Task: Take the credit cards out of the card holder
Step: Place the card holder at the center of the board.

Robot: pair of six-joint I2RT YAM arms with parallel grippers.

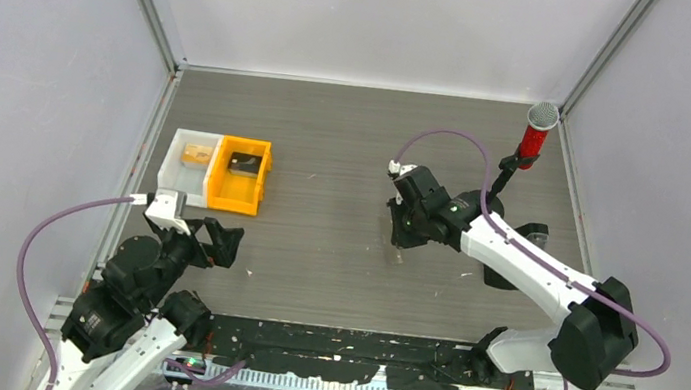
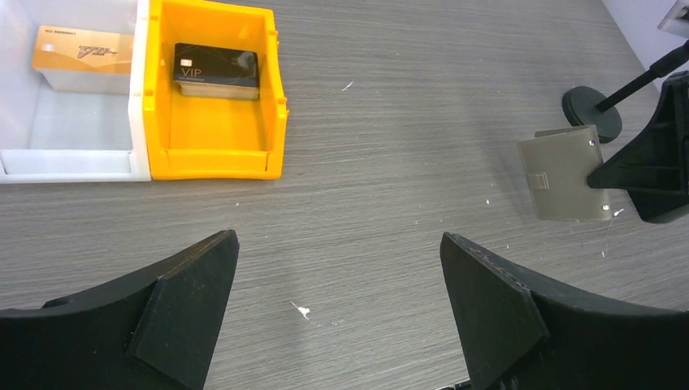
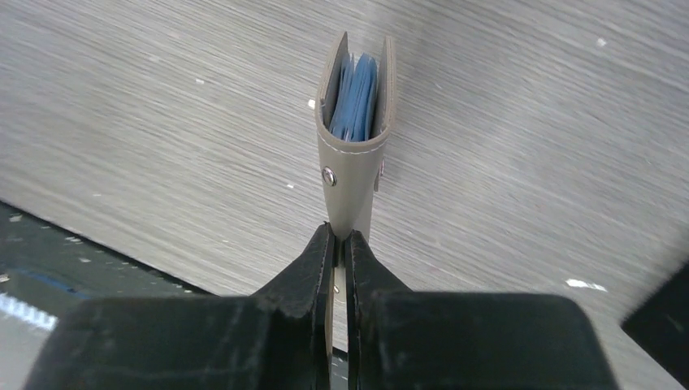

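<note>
Closest to the right wrist camera, the right gripper (image 3: 340, 240) is clamped on one edge of the card holder (image 3: 351, 154), right of the middle of the table (image 1: 329, 132). Its panels stand only a little apart, with the blue credit cards (image 3: 355, 97) deep between them. At the near left hangs the left gripper (image 2: 339, 240), jaws wide, holding nothing.

I fear this narrow pinch lets the holder twist or slip when a card is pulled, or that several cards come out together.

At the far left, the black card (image 2: 216, 67) in the orange bin (image 2: 215, 162) reads "VIP". The print on the gold card (image 2: 81, 50) in the white bin (image 2: 81, 122) I cannot read.
</note>
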